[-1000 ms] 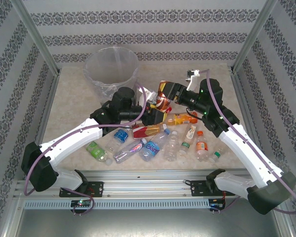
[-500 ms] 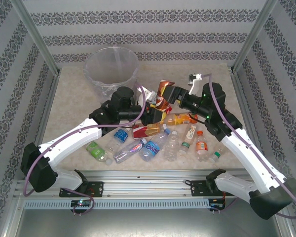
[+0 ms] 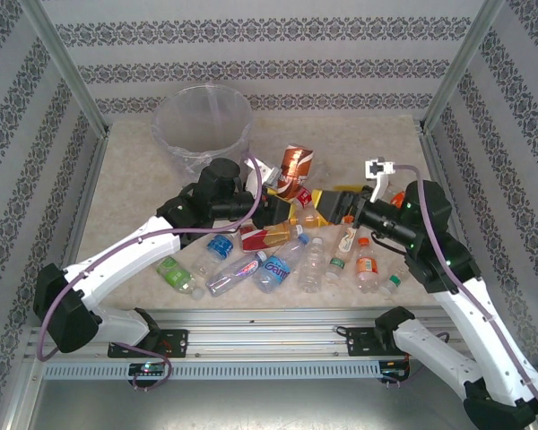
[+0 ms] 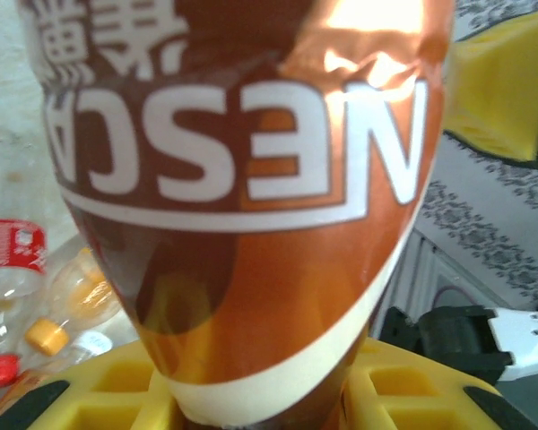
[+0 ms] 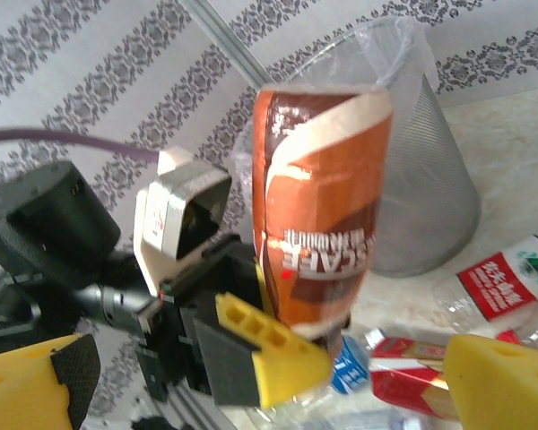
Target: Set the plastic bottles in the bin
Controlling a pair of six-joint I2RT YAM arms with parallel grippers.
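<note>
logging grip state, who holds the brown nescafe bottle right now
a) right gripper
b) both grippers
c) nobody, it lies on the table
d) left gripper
d: the left gripper is shut on the lower end of the brown bottle and holds it upright, while the right gripper stands open and apart from it.

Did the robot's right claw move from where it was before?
Yes. The right claw pulled back rightward, away from the bin, leaving the brown bottle in the left claw.

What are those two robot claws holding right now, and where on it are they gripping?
The left gripper holds the brown, shiny-labelled plastic bottle upright by its narrower lower end. The open right gripper holds nothing.
</note>
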